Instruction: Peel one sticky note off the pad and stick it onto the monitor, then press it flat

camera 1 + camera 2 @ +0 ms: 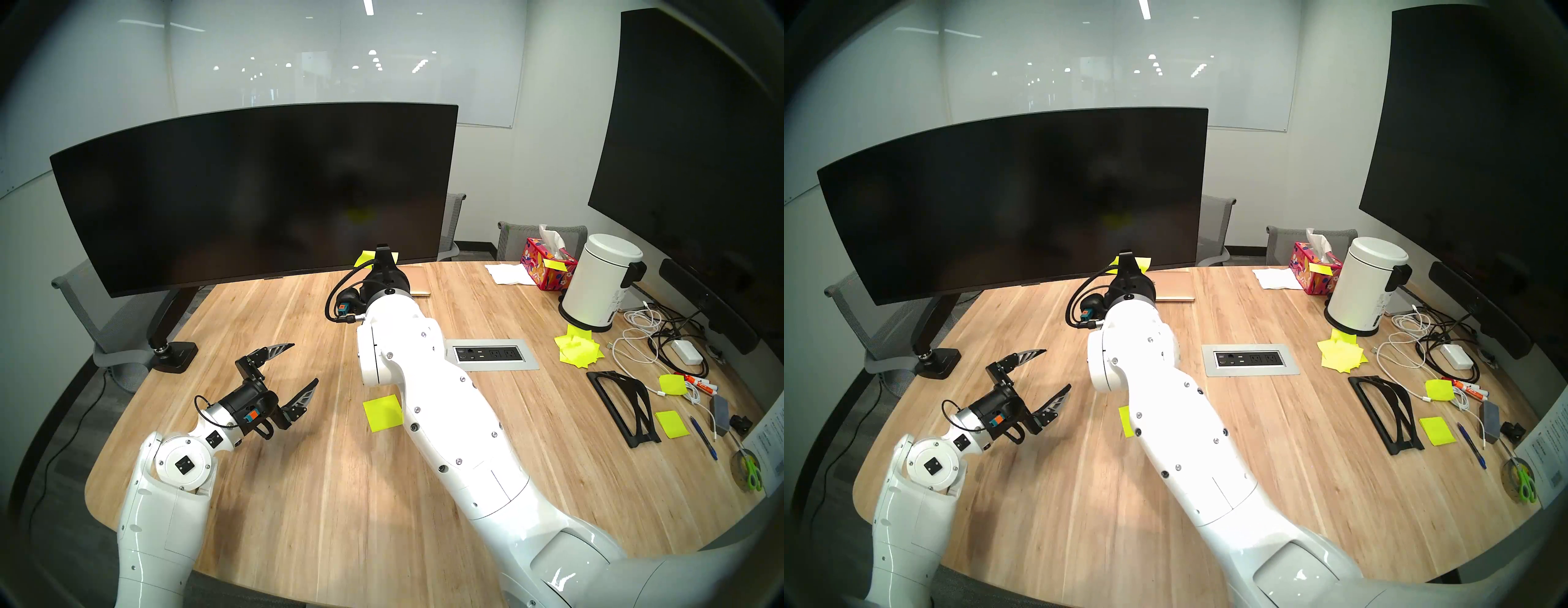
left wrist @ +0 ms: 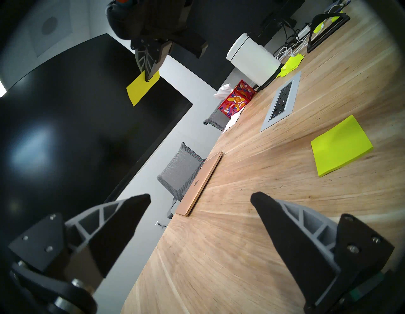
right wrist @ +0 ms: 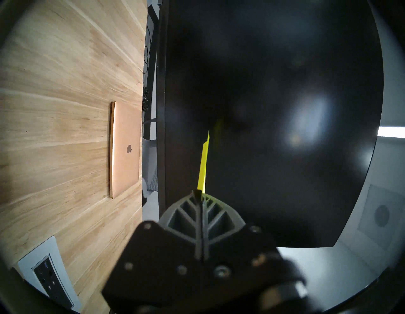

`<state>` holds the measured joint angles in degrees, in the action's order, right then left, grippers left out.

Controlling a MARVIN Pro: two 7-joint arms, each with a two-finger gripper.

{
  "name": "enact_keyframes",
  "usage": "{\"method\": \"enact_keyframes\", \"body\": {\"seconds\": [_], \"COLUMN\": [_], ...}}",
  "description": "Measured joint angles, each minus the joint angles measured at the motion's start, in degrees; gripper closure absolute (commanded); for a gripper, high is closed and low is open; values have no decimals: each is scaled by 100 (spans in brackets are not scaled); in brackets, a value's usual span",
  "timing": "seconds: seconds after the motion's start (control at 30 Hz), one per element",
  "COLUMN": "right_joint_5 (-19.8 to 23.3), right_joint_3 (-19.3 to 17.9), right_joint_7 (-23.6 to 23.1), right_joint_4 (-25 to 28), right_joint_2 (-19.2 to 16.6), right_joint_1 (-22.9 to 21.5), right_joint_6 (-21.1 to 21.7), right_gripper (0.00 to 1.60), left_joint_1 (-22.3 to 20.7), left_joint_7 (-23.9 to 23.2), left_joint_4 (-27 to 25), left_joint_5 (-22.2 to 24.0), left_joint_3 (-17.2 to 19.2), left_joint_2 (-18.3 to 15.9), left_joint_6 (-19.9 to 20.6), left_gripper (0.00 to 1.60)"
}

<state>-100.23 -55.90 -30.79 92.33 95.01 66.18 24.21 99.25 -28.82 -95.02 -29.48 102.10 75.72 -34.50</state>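
Left wrist view: the right gripper (image 2: pixel 151 75) has its fingers pinching the note (image 2: pixel 142 87) by one edge, in front of the monitor (image 2: pixel 76 131), near its lower right corner. The note probably needs turning flat-on to the screen before contact. The left gripper (image 1: pixel 297 369) hangs spread and empty. The pad (image 1: pixel 383 412) lies mid-surface. The sticky side and the gap to the screen are unclear.

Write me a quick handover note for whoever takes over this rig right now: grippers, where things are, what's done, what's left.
Right gripper: shut on the sticky note, held up in front of the monitor, near its lower right part; contact with the screen can't be told.
Left gripper: open, empty, hovering over the table.
Pad: on the table beside the right arm.
Done: one note peeled off.
Left: stick it on the screen, release, press flat.
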Motion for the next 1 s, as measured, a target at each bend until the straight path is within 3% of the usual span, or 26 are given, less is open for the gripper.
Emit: {"method": "enact_keyframes", "body": {"seconds": [0.37, 1.0], "right_joint_5": [-86, -276], "right_joint_3": [-18, 103], "right_joint_7": [735, 1548], "right_joint_4": [-37, -141], "right_joint_2": [-2, -227], "right_joint_1": [-28, -26], "right_joint_6": [174, 195], "right_gripper": [160, 160], "left_joint_1": [-2, -4], "left_joint_7": [-13, -37], "left_joint_4": [0, -1], "left_joint_5": [-1, -4], "left_joint_3": [8, 26], "left_joint_2": [12, 33], "left_joint_6": [-4, -11], "left_gripper": [0, 0]}}
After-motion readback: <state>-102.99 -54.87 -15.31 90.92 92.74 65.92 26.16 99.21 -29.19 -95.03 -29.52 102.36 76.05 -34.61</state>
